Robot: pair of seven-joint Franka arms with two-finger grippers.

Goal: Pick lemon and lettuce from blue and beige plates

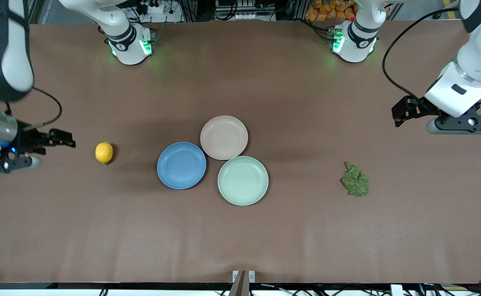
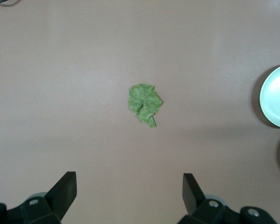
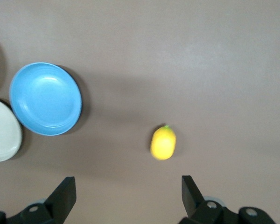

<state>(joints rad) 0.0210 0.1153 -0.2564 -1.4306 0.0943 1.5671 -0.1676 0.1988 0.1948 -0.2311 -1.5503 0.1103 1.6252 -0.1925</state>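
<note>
The lemon (image 1: 104,152) lies on the bare table toward the right arm's end, apart from the blue plate (image 1: 181,165). The lettuce (image 1: 356,180) lies flat on the table toward the left arm's end. The blue plate and the beige plate (image 1: 224,137) touch at mid-table and hold nothing. My right gripper (image 1: 68,139) is open over the table at the right arm's end; its view shows the lemon (image 3: 163,143) and the blue plate (image 3: 45,99) beyond the gripper (image 3: 129,186). My left gripper (image 1: 397,112) is open over the left arm's end; its view shows the lettuce (image 2: 144,103) beyond the gripper (image 2: 129,184).
A pale mint-green plate (image 1: 242,180) sits against the blue and beige plates, nearer to the front camera, and holds nothing. It also shows in the left wrist view (image 2: 277,95). The brown table surface (image 1: 306,238) stretches wide around everything.
</note>
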